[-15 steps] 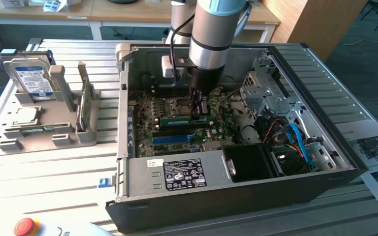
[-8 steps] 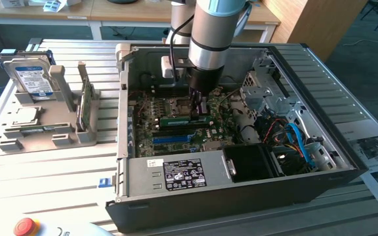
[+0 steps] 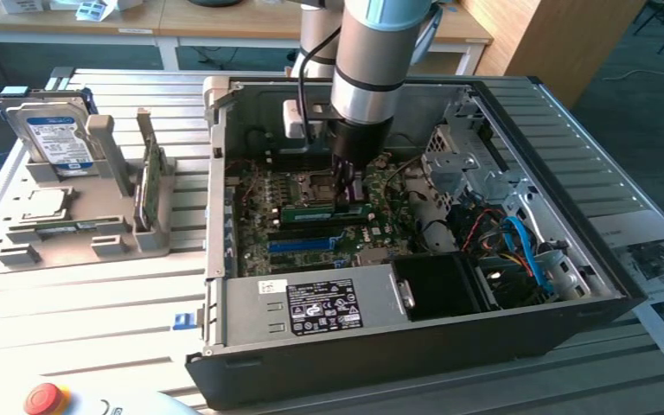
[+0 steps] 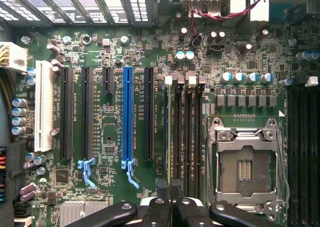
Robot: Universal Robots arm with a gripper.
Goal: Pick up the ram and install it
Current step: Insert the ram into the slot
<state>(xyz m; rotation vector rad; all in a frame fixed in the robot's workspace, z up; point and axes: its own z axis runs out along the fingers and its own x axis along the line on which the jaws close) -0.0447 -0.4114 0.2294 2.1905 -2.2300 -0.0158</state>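
The ram (image 3: 309,210), a thin green stick, hangs level just above the motherboard inside the open computer case (image 3: 401,354). My gripper (image 3: 349,192) reaches down into the case and is shut on it. In the wrist view the ram (image 4: 166,132) shows edge-on as a thin dark line running away from my gripper (image 4: 167,199). It lies beside the dark memory slots (image 4: 187,137) and parallel to them. The CPU socket (image 4: 247,162) is on the slots' other side. I cannot tell whether the ram touches a slot.
The long blue slot (image 4: 128,117) and black expansion slots lie beside the ram. Power supply (image 3: 309,307), cables and drive cage (image 3: 482,173) crowd the case. At the exterior view's left, a grey holder (image 3: 90,233) carries a hard drive (image 3: 55,134) and another green stick (image 3: 148,181).
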